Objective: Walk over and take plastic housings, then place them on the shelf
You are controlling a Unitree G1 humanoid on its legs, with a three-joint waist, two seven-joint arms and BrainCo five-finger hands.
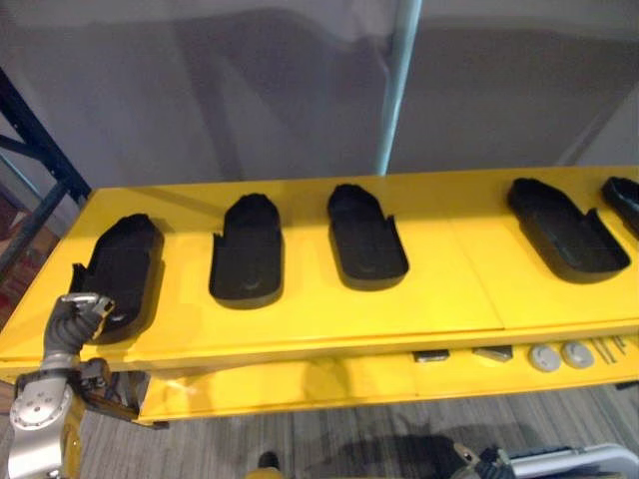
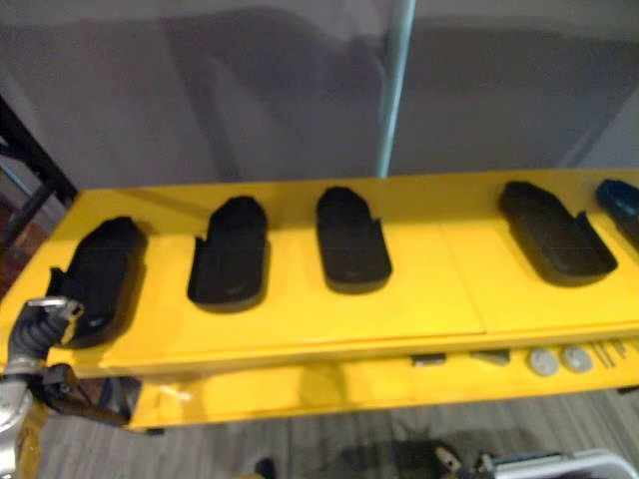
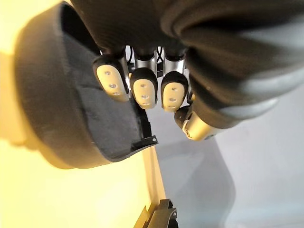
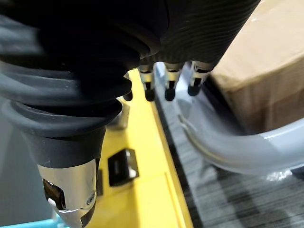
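Note:
Several black plastic housings lie in a row on the yellow shelf. The leftmost housing is at the shelf's left end, and my left hand is at its near end. In the left wrist view the fingers curl in front of that housing, with the thumb beside it. More housings lie at the middle and on the right. My right hand hangs low with straight fingers and holds nothing.
Small metal discs and brackets lie on the shelf's lower ledge. A dark blue upright stands at the left and a pale pole behind the shelf. By my right hand are a grey tube and a cardboard box.

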